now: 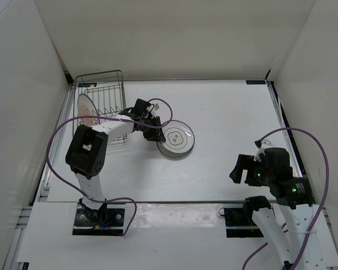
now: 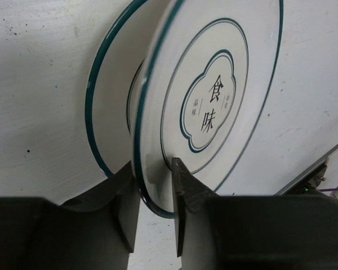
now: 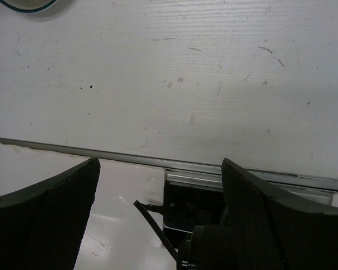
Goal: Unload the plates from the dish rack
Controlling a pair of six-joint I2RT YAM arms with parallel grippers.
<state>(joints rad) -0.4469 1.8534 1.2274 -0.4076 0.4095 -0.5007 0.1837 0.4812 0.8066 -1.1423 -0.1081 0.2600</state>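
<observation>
The dish rack (image 1: 104, 90) stands at the table's far left. The orange-tan patterned plate (image 1: 85, 110) leans inside its left end. The clear-greyish plate (image 1: 179, 139) with the flower outline is out of the rack, low over the table's middle. My left gripper (image 1: 155, 133) is opening at its left rim. In the left wrist view the plate (image 2: 214, 84) is tilted, its rim between the fingers of my left gripper (image 2: 155, 169), and another plate lies under it on the table. My right gripper (image 1: 236, 169) is open and empty at the near right, with nothing between its fingers in its wrist view (image 3: 160, 169).
White walls enclose the table on three sides. A metal rail (image 3: 158, 160) runs along the table's near edge. A purple cable (image 1: 62, 135) loops off the left arm beside the rack. The plate's rim (image 3: 25, 4) shows at the top left of the right wrist view.
</observation>
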